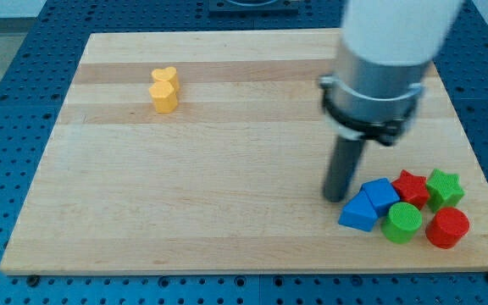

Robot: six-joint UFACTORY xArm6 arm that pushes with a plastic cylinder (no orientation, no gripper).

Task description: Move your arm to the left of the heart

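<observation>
The yellow heart (pixel 165 90) stands beside a yellow hexagon-like block near the board's top-left corner, a little in from the top edge and well in from the left edge, its lobes toward the view's top and its point toward the view's bottom; the hexagon-like block sits right against its lower side, and bare wood lies on its other sides.

My tip (pixel 335 198) is far from it, down in the lower-right part of the wooden board (pixel 185 203), well to the view's right of the heart and lower; the dark rod rises from there into a grey collar and a white arm housing (pixel 388 42) that fills the view's top right; there is no claw on this arm, only the rod, so there is no opening or closing to report.

Just to the view's right of the tip sits a cluster of blocks near the bottom-right corner; the closest are two blue blocks, a blue cube-like block (pixel 382 195) just beside the tip and a blue wedge-like block (pixel 359 213) below it, the two pressed together; whether the tip touches the upper one I cannot tell; beyond them lie a red star (pixel 411 187) and a green star (pixel 445 187) side by side, and along the lower row a green cylinder (pixel 402 222) and a red cylinder (pixel 446 227); the six are packed closely, most of them touching a neighbour.

Around the board runs a blue perforated table (pixel 7 59).
</observation>
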